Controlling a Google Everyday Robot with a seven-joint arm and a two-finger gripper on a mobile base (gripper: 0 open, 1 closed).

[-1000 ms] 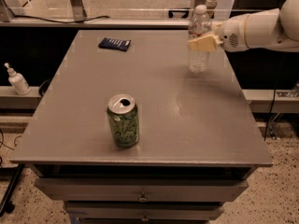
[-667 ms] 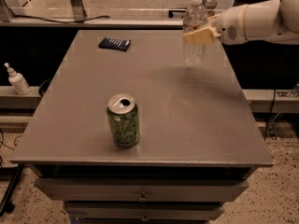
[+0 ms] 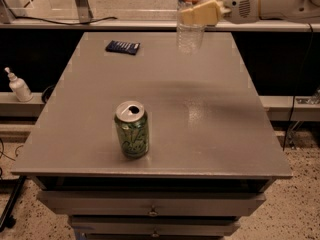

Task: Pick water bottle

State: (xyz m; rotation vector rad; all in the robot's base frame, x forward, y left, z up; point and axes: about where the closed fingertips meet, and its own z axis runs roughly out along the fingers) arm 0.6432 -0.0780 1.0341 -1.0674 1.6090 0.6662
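Observation:
The water bottle (image 3: pixel 190 34) is a clear ribbed plastic bottle held in the air above the far right part of the grey table (image 3: pixel 210 124). Its cap and upper part are cut off by the top edge of the view. My gripper (image 3: pixel 197 14), with cream-coloured fingers, is shut on the water bottle around its middle, reaching in from the upper right on a white arm (image 3: pixel 265 1). The bottle's base hangs clear of the tabletop.
A green soda can (image 3: pixel 132 129) stands upright near the table's front edge. A dark blue flat packet (image 3: pixel 122 47) lies at the far left. A small white pump bottle (image 3: pixel 19 86) stands on a low shelf left of the table. Drawers sit below the tabletop.
My gripper has lifted the water bottle off the tabletop, moving it up and slightly left; its top has now left the view.

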